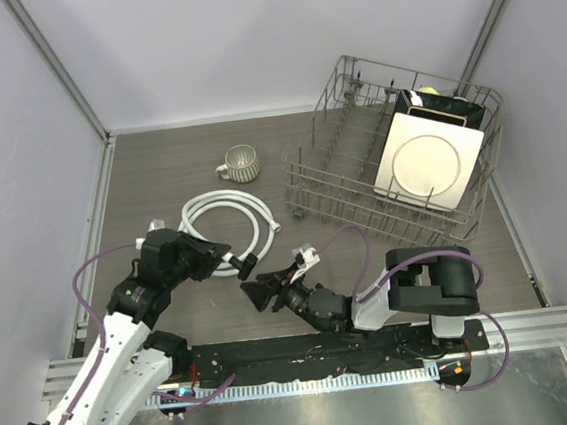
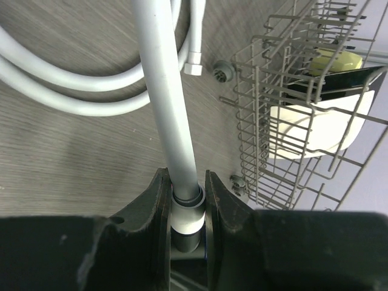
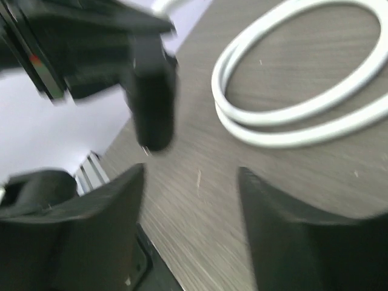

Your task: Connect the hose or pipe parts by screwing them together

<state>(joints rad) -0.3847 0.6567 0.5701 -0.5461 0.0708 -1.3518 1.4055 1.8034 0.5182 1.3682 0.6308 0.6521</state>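
The left claw (image 2: pixel 185 176) is closed narrow on one end of the white hose (image 2: pixel 163 91), its fingers pinching the white nut (image 2: pixel 186 219) just under a grey collar. Something dark sits deeper toward the palm, too shadowed to name. From that grip the hose's long axis runs straight out past the fingertips. It then curves into the coil lying flat on the counter (image 2: pixel 73 170), with the free end nut (image 2: pixel 193 65) farther out. The wire dish rack (image 2: pixel 291 121) stands off to this claw's right. The right claw (image 3: pixel 191 176) stands wide with nothing between its fingers (image 3: pixel 103 224). Just ahead of it and a little to its left, a black piece (image 3: pixel 151 103) hangs at the left claw's tip. It is likely the fitting, though blur keeps me from telling it apart from a finger. The coil lies beyond, ahead and to this claw's right. The two claws are close together, tip toward tip, so the right arm is the nearer free one. In my judgement, its next move depends on lining up with that black piece along the held hose's axis before closing.
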